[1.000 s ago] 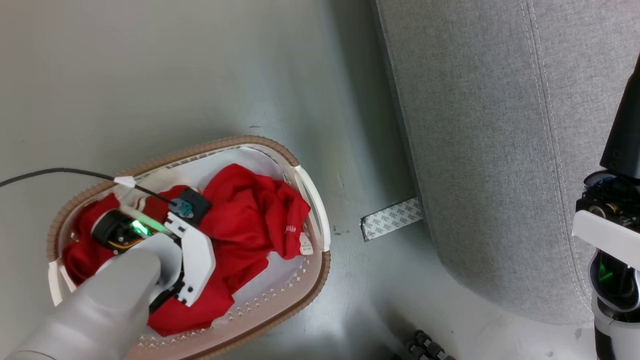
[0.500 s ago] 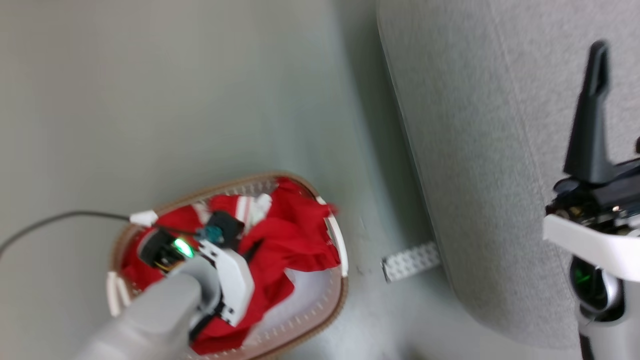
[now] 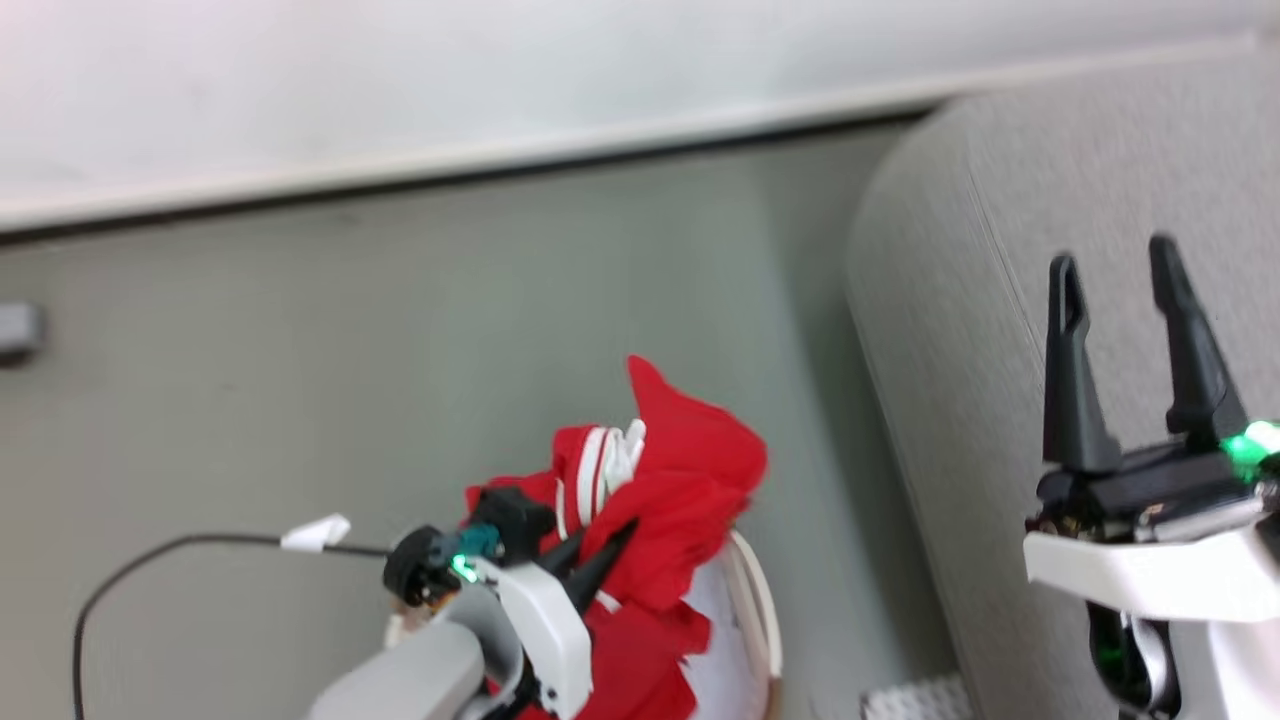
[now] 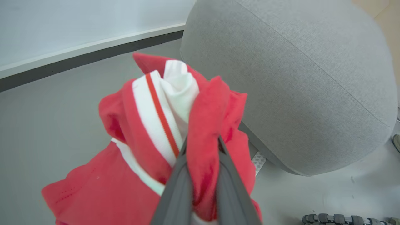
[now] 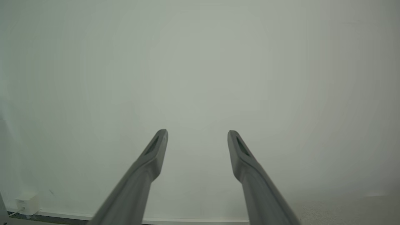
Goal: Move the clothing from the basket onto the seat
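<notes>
- The basket (image 3: 722,640) is largely hidden behind the clothing (image 3: 680,500) and cut by the bottom edge.
- The left gripper (image 4: 202,150) has its tips buried in red folds.
- The seat (image 3: 960,350), blurred, runs off the right edge.
- A white box (image 5: 27,200) is too small to identify.

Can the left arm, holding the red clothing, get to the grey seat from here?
Probably yes: the left gripper is shut on the clothing, raised above the basket, and the seat stands beside it with nothing between.
</notes>
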{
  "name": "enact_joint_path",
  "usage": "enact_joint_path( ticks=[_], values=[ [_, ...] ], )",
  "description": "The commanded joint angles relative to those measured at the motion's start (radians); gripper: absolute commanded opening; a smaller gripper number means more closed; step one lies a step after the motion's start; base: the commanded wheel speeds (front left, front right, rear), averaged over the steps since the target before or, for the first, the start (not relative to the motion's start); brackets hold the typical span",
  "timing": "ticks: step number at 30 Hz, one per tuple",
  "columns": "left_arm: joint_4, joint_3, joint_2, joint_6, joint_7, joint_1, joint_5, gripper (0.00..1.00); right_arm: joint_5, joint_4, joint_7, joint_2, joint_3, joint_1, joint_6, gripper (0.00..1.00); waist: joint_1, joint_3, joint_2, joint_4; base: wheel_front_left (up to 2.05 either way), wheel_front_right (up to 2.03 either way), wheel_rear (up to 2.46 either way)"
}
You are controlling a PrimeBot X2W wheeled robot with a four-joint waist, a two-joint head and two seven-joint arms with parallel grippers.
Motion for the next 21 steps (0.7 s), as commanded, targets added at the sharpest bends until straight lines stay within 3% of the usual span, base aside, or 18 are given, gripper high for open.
enact_joint_path(
  ticks=[1, 11, 21],
  values=[
    [-0.031, 0.018, 0.010, 0.010, -0.002, 0.037, 0.026, 0.00, -0.007, 0.008, 0.001, -0.002, -0.001, 0.029, -0.002, 1.00, 0.0002, -0.113, 0.0000, 0.091, 0.00, 0.00, 0.00],
    [-0.283, 0.147, 0.055, 0.061, -0.002, 0.136, 0.081, 0.00, 0.001, 0.040, 0.001, -0.002, 0.003, 0.123, -0.002, 1.00, 0.0002, -0.258, 0.0000, 0.165, 0.00, 0.00, 0.00],
    [-0.473, 0.204, 0.129, 0.127, 0.047, 0.084, 0.073, 0.00, 0.011, 0.051, 0.001, -0.002, 0.025, 0.183, -0.002, 1.00, 0.0002, -0.318, 0.0000, 0.180, 0.00, 0.00, 0.00]
  ],
)
